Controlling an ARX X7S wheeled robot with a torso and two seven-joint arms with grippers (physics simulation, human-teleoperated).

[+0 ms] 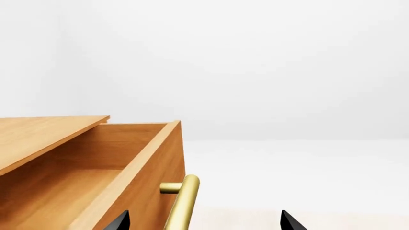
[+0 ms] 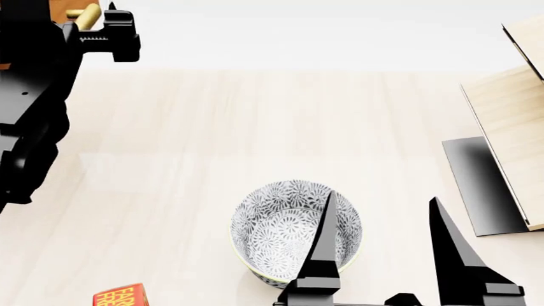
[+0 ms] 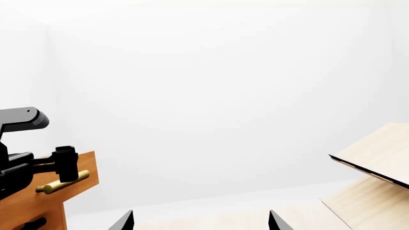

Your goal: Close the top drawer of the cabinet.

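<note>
The top drawer (image 1: 96, 163) of the orange-brown cabinet (image 1: 38, 132) stands pulled out, and its inside looks empty. Its brass bar handle (image 1: 183, 201) sticks out from the flat front. My left gripper (image 1: 204, 223) is open at the drawer front, with the handle between its two black fingertips (image 1: 121, 221) but nearer one of them. In the head view the left arm reaches to the far left corner, where the handle (image 2: 88, 16) shows. My right gripper (image 2: 383, 255) is open and empty, low and near, above a patterned bowl (image 2: 281, 229).
The bowl stands on the pale floor in front of me. A red box (image 2: 121, 296) lies at the near left. Pale slanted boards (image 2: 510, 121) on a black base (image 2: 480, 185) stand at the right. White walls lie behind.
</note>
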